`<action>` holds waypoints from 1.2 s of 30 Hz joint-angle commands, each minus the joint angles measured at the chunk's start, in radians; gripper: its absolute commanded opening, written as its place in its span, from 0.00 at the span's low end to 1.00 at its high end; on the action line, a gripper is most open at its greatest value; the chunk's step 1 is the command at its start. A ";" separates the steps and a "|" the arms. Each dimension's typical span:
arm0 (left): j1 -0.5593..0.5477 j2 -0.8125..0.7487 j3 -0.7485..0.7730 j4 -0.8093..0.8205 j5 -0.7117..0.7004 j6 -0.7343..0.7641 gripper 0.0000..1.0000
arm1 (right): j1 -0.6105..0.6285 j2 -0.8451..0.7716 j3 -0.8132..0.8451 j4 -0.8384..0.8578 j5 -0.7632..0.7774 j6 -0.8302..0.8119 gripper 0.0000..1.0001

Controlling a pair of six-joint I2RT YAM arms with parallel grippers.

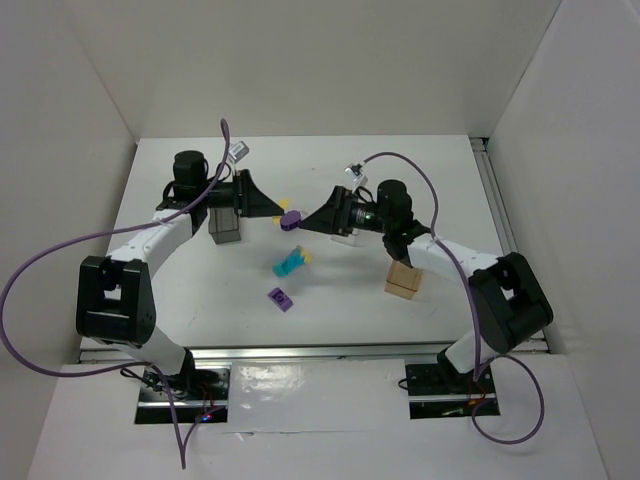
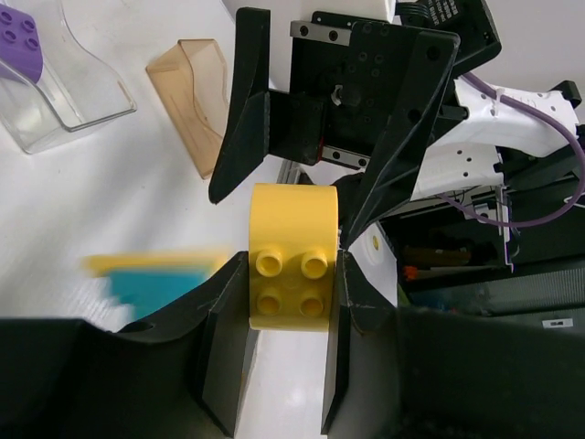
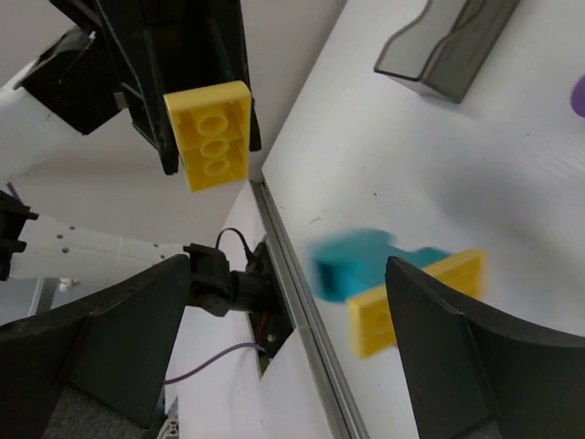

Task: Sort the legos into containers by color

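My left gripper (image 1: 278,205) is shut on a yellow lego (image 1: 286,203), held above the table; in the left wrist view the yellow lego (image 2: 292,270) sits studs-up between the fingers. My right gripper (image 1: 306,222) faces it, open and empty, as the right wrist view (image 3: 288,274) shows. A rounded purple lego (image 1: 291,221) lies between the two grippers. A teal lego (image 1: 289,263) joined to a yellow lego (image 1: 305,256) lies mid-table. A purple lego (image 1: 281,298) lies nearer. The dark grey bin (image 1: 226,230), the amber bin (image 1: 404,280) and the clear bin (image 2: 69,91), with a purple lego (image 2: 18,41) in it, stand around.
The left arm's gripper with its yellow lego (image 3: 208,133) fills the upper left of the right wrist view. The table's front rail (image 3: 292,274) runs below it. White walls enclose the table on three sides.
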 commanded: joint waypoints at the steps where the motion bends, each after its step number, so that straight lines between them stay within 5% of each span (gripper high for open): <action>1: -0.005 -0.031 0.004 0.067 0.043 -0.005 0.00 | 0.029 0.031 0.064 0.154 -0.028 0.047 0.92; 4: -0.005 -0.031 0.004 0.067 0.034 -0.005 0.00 | 0.049 0.066 0.075 0.223 -0.046 0.098 0.81; 7: -0.005 -0.031 0.039 -0.050 -0.016 0.041 0.00 | 0.050 0.059 0.101 0.060 0.082 0.043 0.81; 10: 0.034 0.020 0.142 -0.298 -0.223 0.166 0.00 | 0.050 0.011 0.158 -0.319 0.330 -0.176 0.82; 15: 0.048 -0.022 0.167 -0.595 -0.639 0.217 0.00 | 0.065 -0.061 0.120 -0.562 0.504 -0.304 0.86; 21: 0.048 0.007 0.245 -0.781 -1.125 0.176 0.00 | 0.074 -0.113 0.039 -0.617 0.614 -0.304 0.86; 33: 0.048 0.314 0.527 -0.901 -1.425 0.136 0.00 | 0.103 -0.194 0.038 -0.743 0.730 -0.322 0.89; 34: 0.048 0.334 0.546 -0.919 -1.435 0.136 0.05 | 0.103 -0.203 0.029 -0.743 0.742 -0.322 0.89; 35: 0.048 0.351 0.566 -0.940 -1.435 0.136 0.33 | 0.103 -0.203 0.029 -0.752 0.743 -0.322 0.90; 36: 0.039 0.363 0.598 -0.950 -1.435 0.136 0.48 | 0.103 -0.213 0.029 -0.752 0.743 -0.322 0.90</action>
